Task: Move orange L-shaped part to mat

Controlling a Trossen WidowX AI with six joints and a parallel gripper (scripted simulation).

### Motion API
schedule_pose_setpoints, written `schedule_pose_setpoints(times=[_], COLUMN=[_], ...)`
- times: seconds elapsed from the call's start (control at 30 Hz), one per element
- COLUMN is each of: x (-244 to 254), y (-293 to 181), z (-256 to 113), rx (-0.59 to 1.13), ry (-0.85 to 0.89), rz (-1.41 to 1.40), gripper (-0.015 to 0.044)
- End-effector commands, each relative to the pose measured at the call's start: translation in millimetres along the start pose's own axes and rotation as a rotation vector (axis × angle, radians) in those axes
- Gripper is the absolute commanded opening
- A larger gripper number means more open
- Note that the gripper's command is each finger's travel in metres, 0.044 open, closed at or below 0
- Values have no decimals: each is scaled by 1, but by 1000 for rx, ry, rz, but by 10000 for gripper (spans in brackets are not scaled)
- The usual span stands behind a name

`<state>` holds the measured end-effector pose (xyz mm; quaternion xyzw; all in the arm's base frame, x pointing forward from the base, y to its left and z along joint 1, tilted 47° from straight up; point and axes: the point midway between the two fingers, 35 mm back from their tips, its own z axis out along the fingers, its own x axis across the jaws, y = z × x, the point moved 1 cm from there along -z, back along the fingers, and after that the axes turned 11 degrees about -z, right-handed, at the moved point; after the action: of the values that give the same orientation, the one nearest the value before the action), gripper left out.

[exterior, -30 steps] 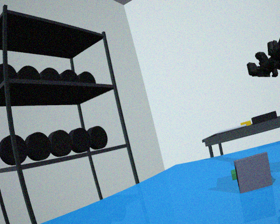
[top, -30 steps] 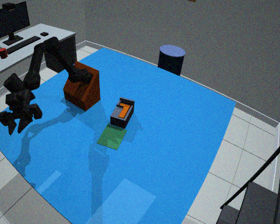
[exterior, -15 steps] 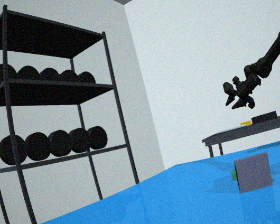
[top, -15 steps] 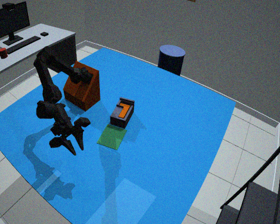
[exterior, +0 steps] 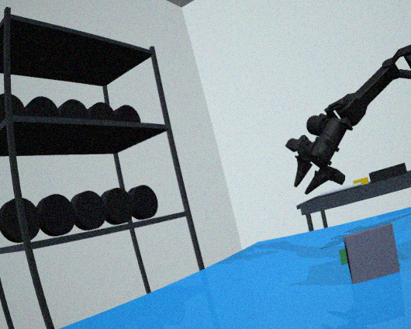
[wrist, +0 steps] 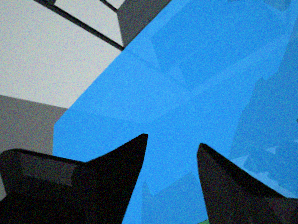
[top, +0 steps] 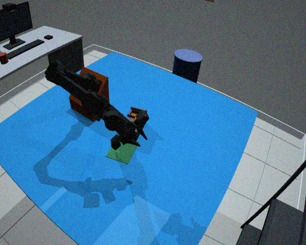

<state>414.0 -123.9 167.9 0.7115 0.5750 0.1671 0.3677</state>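
Arm's out over the tray [top: 138,108] [exterior: 372,254] & green mat [top: 121,153] [exterior: 343,257], prob. lining up for the press; in the exterior view the fingers [exterior: 300,190] [top: 144,140] sit well above the tray, pointing down at a slant. They're part-open, moderate gap, nothing between. That spacing may suit a push w/ the tips, tho' closer might press cleaner.

Orange part [top: 133,114] is at the tray, only a bit showing past the arm in the top view; can't tell if it's flush or tipped. Mat's just beside the tray, on the near side, so the carry should be short. Pocket presumably hides the part's sides, hence press the L end first, then pinch the raised end. Risk: pressing off the L end, no tip-up.
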Motion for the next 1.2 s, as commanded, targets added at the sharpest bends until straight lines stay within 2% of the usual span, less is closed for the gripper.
schedule_pose_setpoints(times=[0.0, 0.23, 0.4, 0.53, 0.8, 1.03, 1.17], x=[49, 119, 149, 155, 156, 120, 114], y=[-51, -147, -222, -266, -272, -301, -307], z=[19, 24, 5, -16, -19, 26, 32], rx=[196, 506, 690, 762, 767, 766, 766], ry=[24, -31, -164, -305, -331, -332, -334], rz=[-85, -313, -586, -838, -883, -883, -884], gripper=[180, 180, 180, 180, 180, 180, 180])
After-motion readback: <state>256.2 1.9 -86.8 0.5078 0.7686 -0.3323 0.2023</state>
